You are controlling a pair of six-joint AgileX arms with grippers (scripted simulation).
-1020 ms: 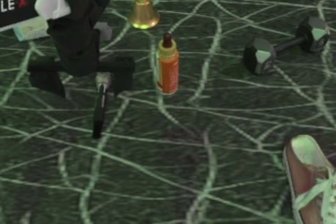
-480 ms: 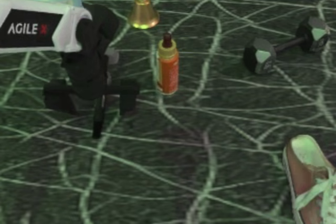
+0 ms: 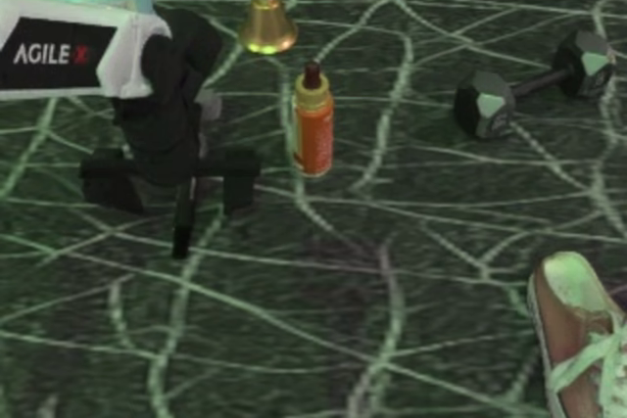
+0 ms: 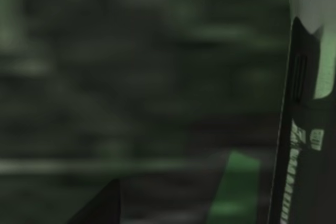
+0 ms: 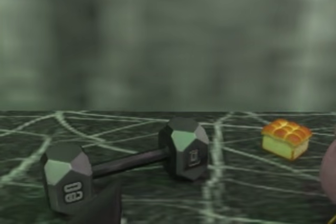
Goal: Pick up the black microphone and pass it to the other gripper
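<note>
The left hand [image 3: 173, 175] hangs low near the surface's [image 3: 392, 320] far left corner, its fingers spread to either side of the black microphone [image 3: 183, 217], which lies flat there, its handle pointing toward the near edge, left of the orange bottle [image 3: 313, 124].

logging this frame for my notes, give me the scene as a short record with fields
stage: pickup, microphone not yet lifted
left gripper: low over the table at its left side, jaws spread to either side of the black microphone
microphone: lying on the table, handle sticking out toward the near edge, head hidden under the gripper
right gripper: not visible from above
other items: orange bottle upright, brass bell, black hex dumbbell, sneaker, bread loaf
</note>
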